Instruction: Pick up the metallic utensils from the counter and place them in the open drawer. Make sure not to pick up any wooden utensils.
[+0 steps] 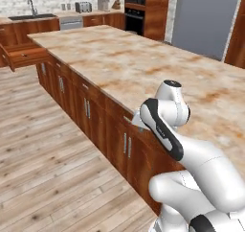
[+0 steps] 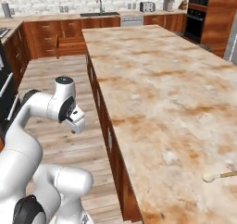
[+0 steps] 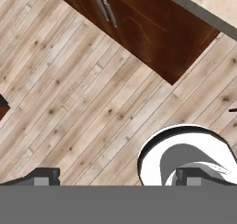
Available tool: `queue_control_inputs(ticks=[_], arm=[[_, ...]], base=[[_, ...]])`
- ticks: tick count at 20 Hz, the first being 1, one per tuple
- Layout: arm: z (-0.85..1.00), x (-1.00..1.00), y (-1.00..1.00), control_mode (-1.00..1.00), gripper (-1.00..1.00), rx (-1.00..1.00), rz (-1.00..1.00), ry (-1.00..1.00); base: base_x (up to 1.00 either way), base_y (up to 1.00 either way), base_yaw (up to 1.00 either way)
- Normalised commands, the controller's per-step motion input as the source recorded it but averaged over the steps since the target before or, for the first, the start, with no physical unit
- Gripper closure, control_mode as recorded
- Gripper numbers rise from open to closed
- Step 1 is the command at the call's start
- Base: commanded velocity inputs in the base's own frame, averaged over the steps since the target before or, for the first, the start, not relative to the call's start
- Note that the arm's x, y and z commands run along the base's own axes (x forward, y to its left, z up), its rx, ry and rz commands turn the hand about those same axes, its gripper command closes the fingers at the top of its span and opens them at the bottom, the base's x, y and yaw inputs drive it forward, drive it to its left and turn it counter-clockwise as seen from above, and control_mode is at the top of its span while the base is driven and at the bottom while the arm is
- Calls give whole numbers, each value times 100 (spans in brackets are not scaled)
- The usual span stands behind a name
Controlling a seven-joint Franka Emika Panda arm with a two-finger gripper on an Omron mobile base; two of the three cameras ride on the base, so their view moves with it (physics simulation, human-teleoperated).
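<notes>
The counter (image 1: pixel 143 63) is a long island top of beige marbled stone (image 2: pixel 157 79). A light-tan wooden spoon (image 2: pixel 221 175) lies on it near its right front corner. The metallic utensils are out of view. The red-brown drawer (image 1: pixel 24 56) stands pulled open from the far end of the island. My gripper (image 2: pixel 76 127) hangs beside the island's front, pointing down at the plank floor, higher than the counter top. In the hand view my gripper (image 3: pixel 115 179) is open, its fingertips (image 3: pixel 44 176) wide apart with only floor between them.
Island cabinet doors with silver handles (image 3: pixel 104 8) stand close to the hand. A wall countertop with a sink (image 2: pixel 99 14) and a toaster (image 2: pixel 147 6) runs along the back. A dark oven (image 1: pixel 135 10) and a grey fridge (image 1: pixel 206 20) stand beyond the island. Wooden floor (image 1: pixel 43 154) lies open to the left.
</notes>
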Motion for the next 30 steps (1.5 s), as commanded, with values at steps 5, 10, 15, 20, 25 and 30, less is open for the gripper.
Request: queue_control_inputs(ticks=[5,10,15,20,25,30], arm=[[0,0,0,100,-100,0,0,0],[0,0,0,100,-100,0,0,0],[0,0,0,100,-100,0,0,0],[0,0,0,100,-100,0,0,0],[0,0,0,100,-100,0,0,0],[0,0,0,100,-100,0,0,0]], base=[[-100,-35,-14],[-100,-37,-13],[-25,-62,-25],[0,-77,-31],[0,-84,-13],[0,-91,2]])
